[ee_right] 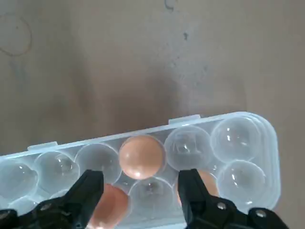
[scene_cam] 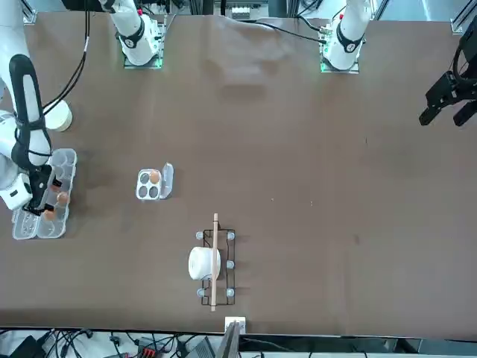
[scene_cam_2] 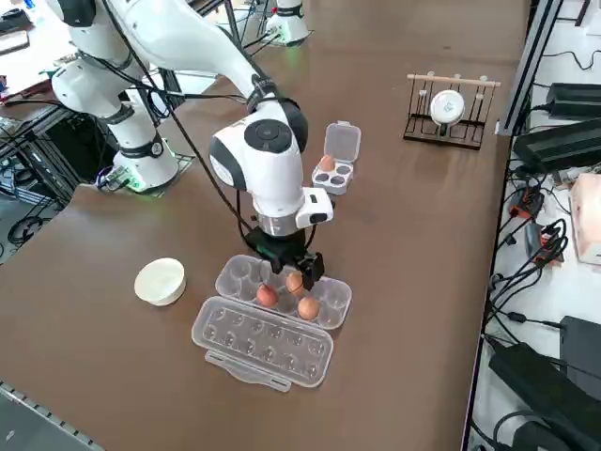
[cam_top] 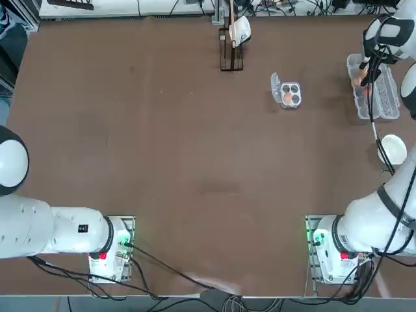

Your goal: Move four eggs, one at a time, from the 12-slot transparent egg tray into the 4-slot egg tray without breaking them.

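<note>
Clear plastic, the 12-slot transparent egg tray [scene_cam_2: 282, 293] lies lid-open on the brown surface [scene_cam_2: 394, 254], three eggs [ee_right: 141, 156] left in its cups. The right claw [ee_right: 138, 191] hangs over them, spread and empty, seemingly lining up another pick. One egg [cam_top: 287, 97] occupies the 4-slot egg tray [cam_top: 290, 86].

- In the wrist view, the 12-slot transparent egg tray [ee_right: 238, 138] runs off the picture's edge.
- Two eggs [ee_right: 112, 202] there sit partly behind the right gripper [ee_right: 140, 186] fingers [ee_right: 90, 183].
- From overhead, the arm covers part of the tray; its eggs cannot be counted.
</note>
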